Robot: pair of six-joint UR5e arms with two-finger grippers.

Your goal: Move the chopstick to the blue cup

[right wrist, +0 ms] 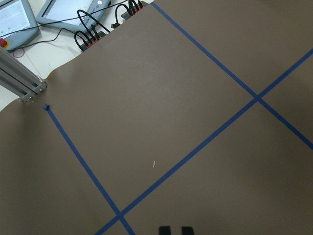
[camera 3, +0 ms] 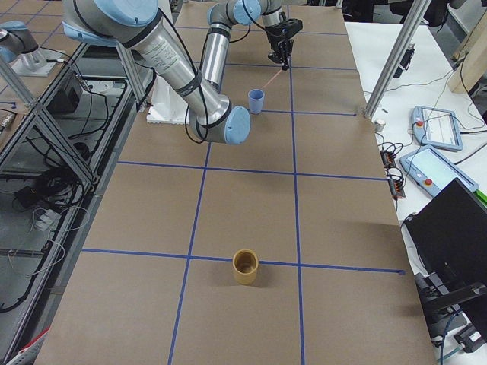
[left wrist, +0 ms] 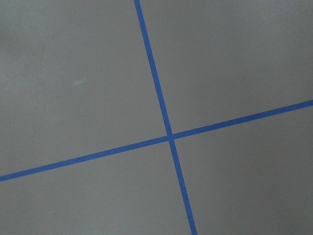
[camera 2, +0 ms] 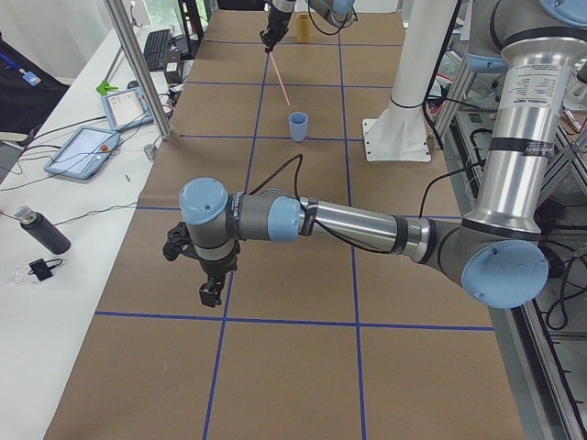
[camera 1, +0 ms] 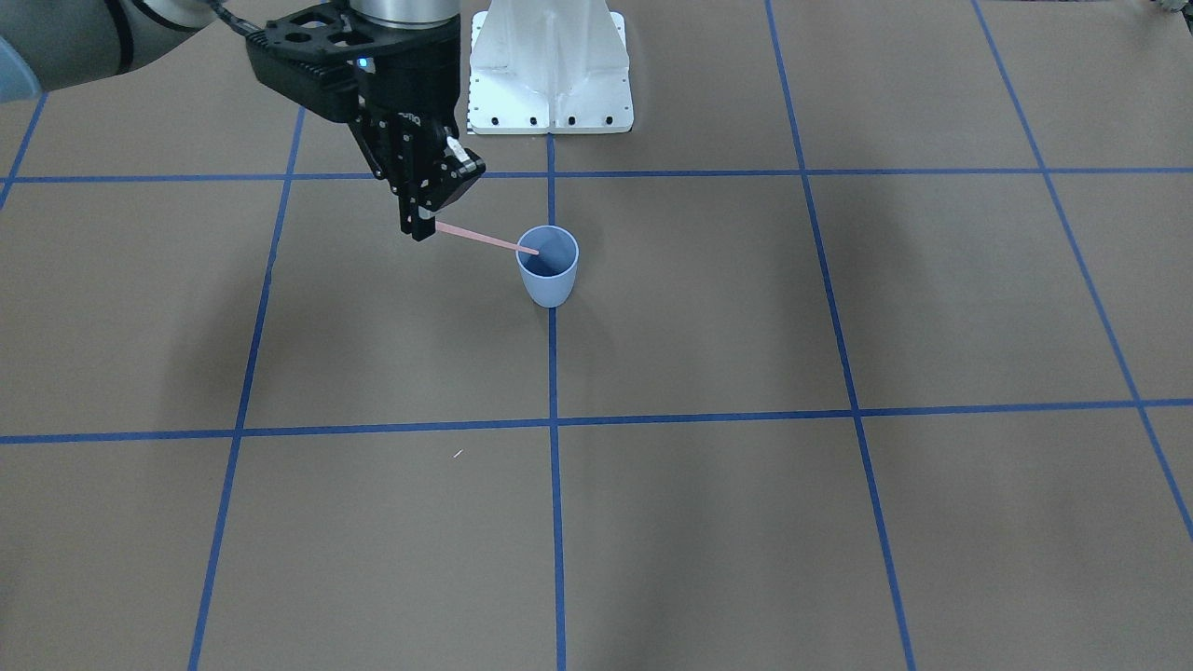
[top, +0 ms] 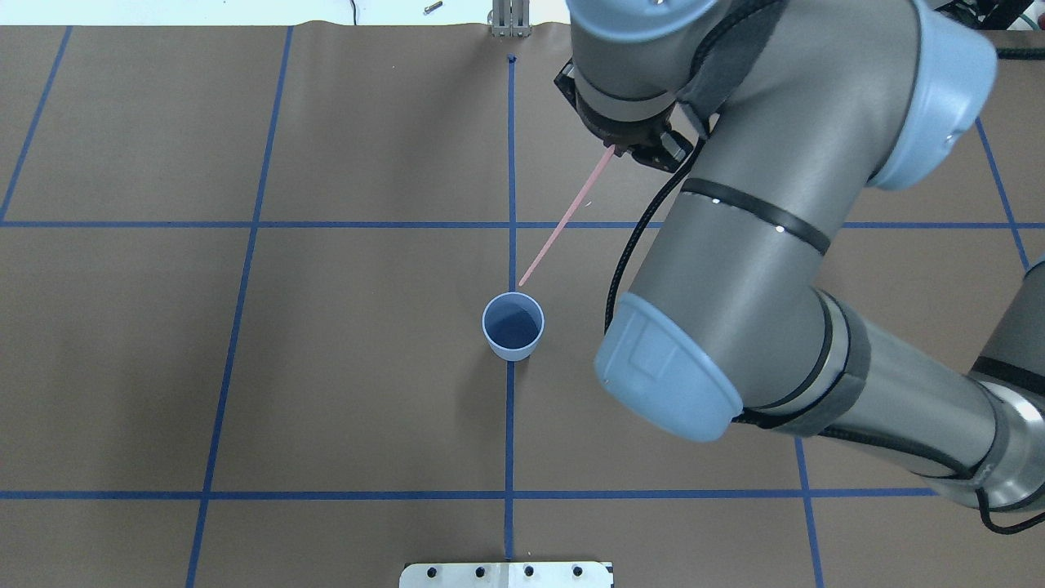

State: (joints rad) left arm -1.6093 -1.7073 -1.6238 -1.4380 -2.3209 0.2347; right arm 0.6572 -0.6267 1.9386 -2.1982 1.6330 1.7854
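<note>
The blue cup (camera 1: 548,270) stands upright on the table's centre line; it also shows in the overhead view (top: 513,327). My right gripper (camera 1: 421,228) is shut on the upper end of the pink chopstick (camera 1: 485,239) and holds it above the table, to the cup's side. The stick (top: 567,214) slants down toward the cup, its low tip at the cup's rim. I cannot tell if the tip is inside. My left gripper (camera 2: 211,293) hangs over bare table far from the cup, and I cannot tell whether it is open or shut.
A tan cup (camera 3: 245,266) stands on the table toward the robot's right end. The white robot base (camera 1: 550,70) is just behind the blue cup. Tablets and cables (right wrist: 93,24) lie past the table's far edge.
</note>
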